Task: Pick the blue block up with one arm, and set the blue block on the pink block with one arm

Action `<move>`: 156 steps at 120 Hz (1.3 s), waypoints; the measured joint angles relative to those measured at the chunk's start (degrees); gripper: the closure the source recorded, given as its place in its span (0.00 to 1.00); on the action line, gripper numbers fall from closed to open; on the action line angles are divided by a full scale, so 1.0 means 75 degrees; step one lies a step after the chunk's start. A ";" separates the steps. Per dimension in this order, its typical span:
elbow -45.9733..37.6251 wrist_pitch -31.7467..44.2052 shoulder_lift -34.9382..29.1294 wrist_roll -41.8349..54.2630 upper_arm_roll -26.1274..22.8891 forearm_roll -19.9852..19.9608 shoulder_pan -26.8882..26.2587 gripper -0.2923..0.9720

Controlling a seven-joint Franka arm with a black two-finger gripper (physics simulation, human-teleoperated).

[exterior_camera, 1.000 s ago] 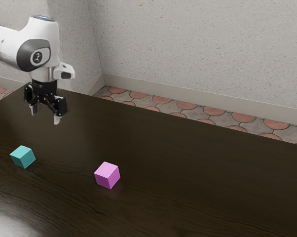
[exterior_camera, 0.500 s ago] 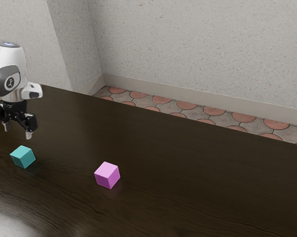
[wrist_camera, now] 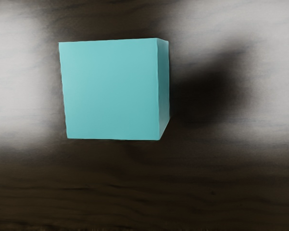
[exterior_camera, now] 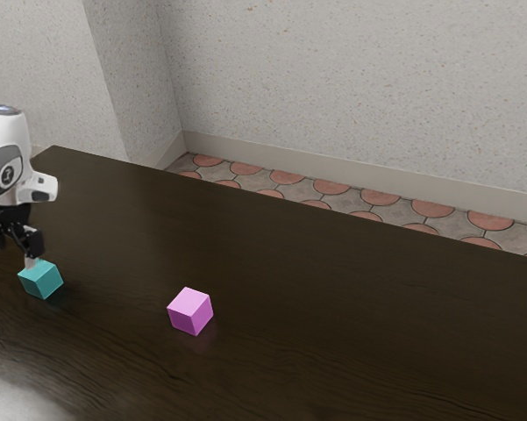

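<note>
light: soft, even | table (exterior_camera: pixel 333 289): pale glare patches | blue block (wrist_camera: pixel 110 89): dark shadow beside

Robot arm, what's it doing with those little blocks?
The robot arm looks ready to grab the blue block. Its gripper hangs open just over that block, which sits on the dark table and is not held yet. The wrist view shows the block right under the hand. The pink block sits apart, toward the exterior view's right, with nothing on top of it.
</note>
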 joint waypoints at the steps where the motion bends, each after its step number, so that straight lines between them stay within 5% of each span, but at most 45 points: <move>1: 0.0003 0.0009 0.0021 0.0019 0.0000 -0.0011 0.0016 0.23; 74: 0.1032 0.0352 0.2153 0.1041 -0.0142 -0.1574 0.0796 0.23; 89: 0.1640 0.0357 0.2749 0.1158 -0.1015 -0.2170 0.1459 0.23; 107: 0.1878 0.0360 0.3200 0.1261 -0.1207 -0.2790 0.1607 0.23; 156: 0.1955 0.0329 0.3513 0.1292 -0.1202 -0.3198 0.1667 0.36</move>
